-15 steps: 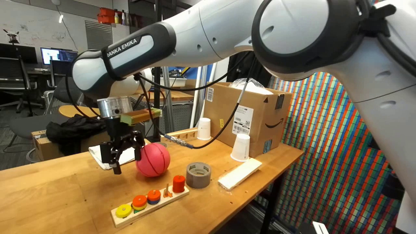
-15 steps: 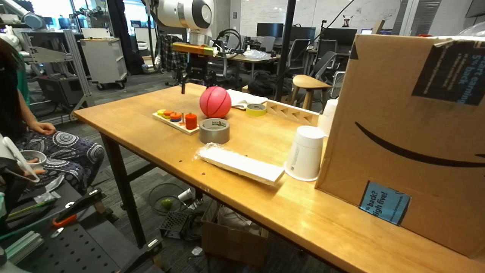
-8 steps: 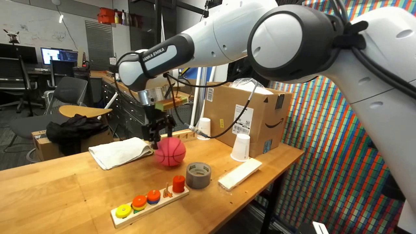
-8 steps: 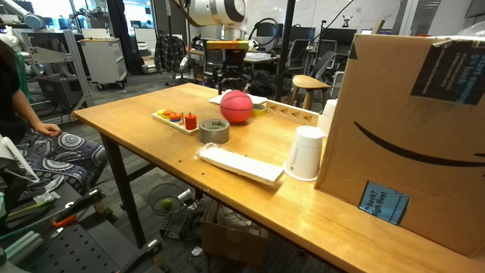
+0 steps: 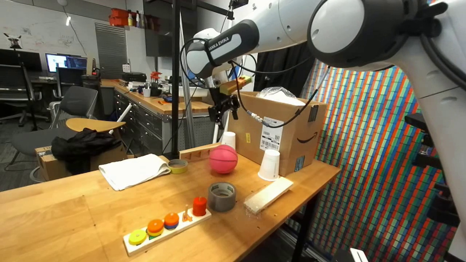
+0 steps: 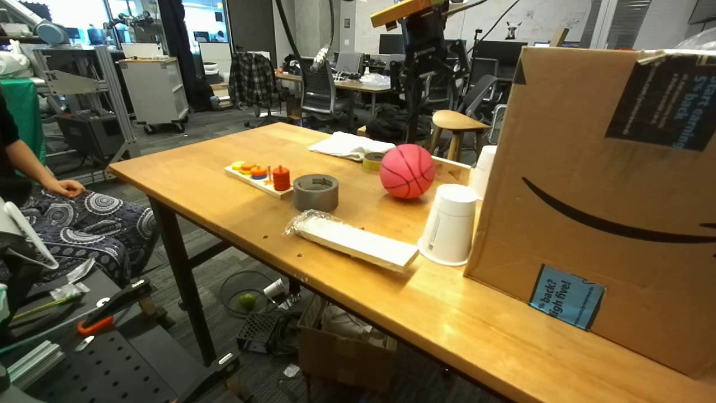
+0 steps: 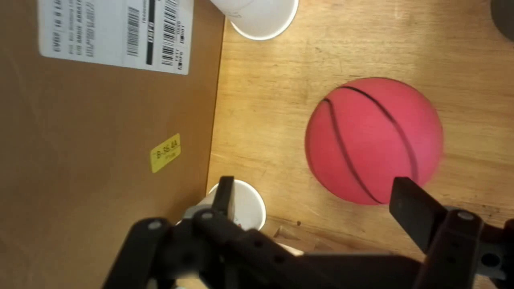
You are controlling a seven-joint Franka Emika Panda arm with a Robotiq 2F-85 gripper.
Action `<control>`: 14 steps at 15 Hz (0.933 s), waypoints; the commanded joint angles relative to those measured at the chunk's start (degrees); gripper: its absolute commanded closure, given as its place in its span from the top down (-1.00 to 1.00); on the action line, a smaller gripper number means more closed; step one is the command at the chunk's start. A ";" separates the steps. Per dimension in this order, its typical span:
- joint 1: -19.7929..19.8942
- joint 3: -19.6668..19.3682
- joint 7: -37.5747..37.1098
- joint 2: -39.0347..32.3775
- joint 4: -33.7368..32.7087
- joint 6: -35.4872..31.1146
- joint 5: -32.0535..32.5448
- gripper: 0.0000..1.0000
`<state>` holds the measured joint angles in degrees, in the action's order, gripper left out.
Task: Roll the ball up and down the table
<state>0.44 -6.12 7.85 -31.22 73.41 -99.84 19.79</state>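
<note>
Resting on the table (image 5: 72, 214), the ball (image 5: 223, 159) lies clear below the spread jaws.

The ball (image 6: 407, 170) lies on the table (image 6: 251, 212), near 2 tape rolls (image 6: 316, 198).

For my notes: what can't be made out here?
Far white paper cup: partly hidden by the brown cardboard box in an exterior view, by the open jaws in the wrist view.
Round yellow tape roll: right part behind the pink rubbery ball in an exterior view.
Round grey tape roll: cut off by the wrist view's right edge.
White paper shipping label: small print blurred, top cut off by the wrist view's upper edge.
</note>
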 commanded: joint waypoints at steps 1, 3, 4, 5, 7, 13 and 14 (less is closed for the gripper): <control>-2.34 1.25 -2.61 9.06 11.09 -4.97 3.60 1.00; -3.61 2.49 -3.44 12.39 15.51 -6.30 4.39 1.00; -4.18 3.16 -3.91 13.82 17.51 -6.83 4.51 1.00; -4.61 3.92 -4.13 15.04 19.41 -7.30 4.13 1.00; -5.31 5.12 -4.47 16.85 22.42 -7.55 3.78 1.00; -5.13 7.53 -2.84 16.48 23.48 -6.29 -0.62 1.00; -5.12 7.60 -2.74 16.75 23.88 -6.38 -0.83 1.00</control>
<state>-4.98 1.12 5.16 -14.44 97.45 -106.40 18.89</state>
